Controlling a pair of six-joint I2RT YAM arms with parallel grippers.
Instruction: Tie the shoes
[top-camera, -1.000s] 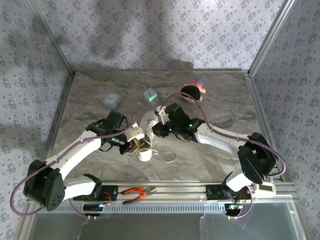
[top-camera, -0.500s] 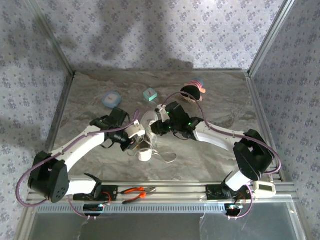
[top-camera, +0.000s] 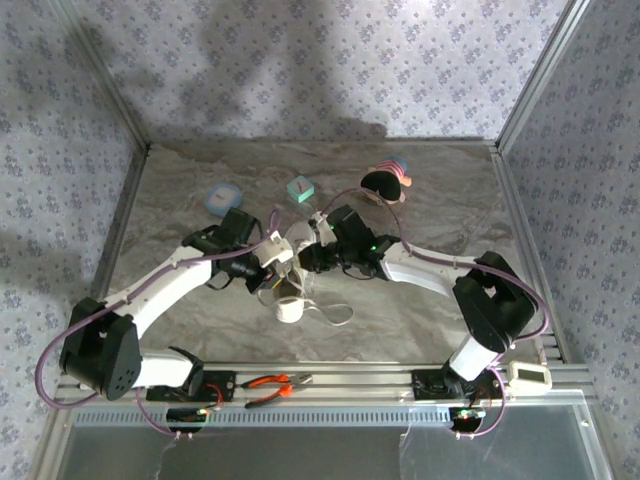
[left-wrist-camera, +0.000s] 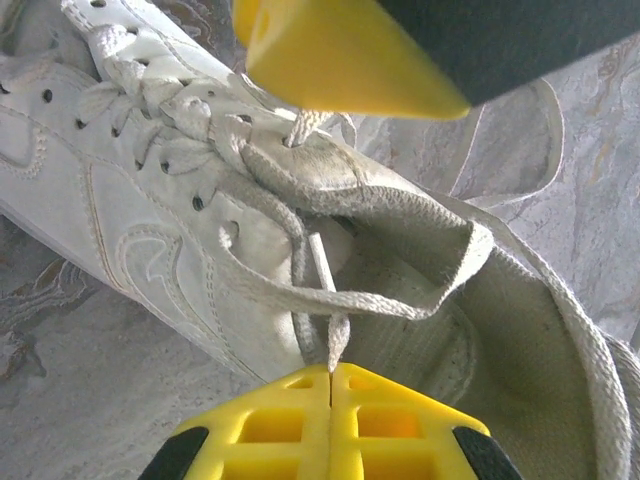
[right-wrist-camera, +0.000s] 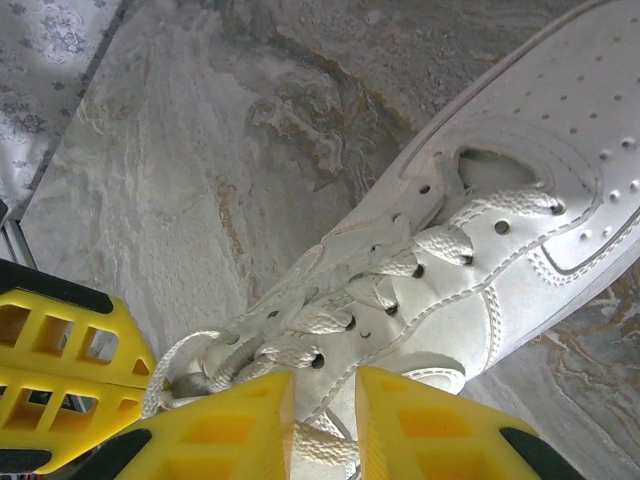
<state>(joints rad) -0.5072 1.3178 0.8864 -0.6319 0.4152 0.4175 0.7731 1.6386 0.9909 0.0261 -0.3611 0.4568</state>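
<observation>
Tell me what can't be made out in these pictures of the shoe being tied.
- Top view: the sneaker is partly covered by the left arm and right arm; its laces are too small to follow.
- Left wrist view: the lace end vanishes inside the shut left pincer; the heel is cut off by the edge.
- Right wrist view: whether the right pincer grips a lace is cut off by the bottom edge.

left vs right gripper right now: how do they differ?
Jaws: the left gripper is shut, its pads meeting, while the right gripper shows a narrow gap.
Hold: the left gripper pinches a lace strand that runs straight up to it. The right gripper has a lace lying in its gap, and whether it grips it is unclear.
Shared: yellow fingers, both at the laces of the white sneaker.
</observation>
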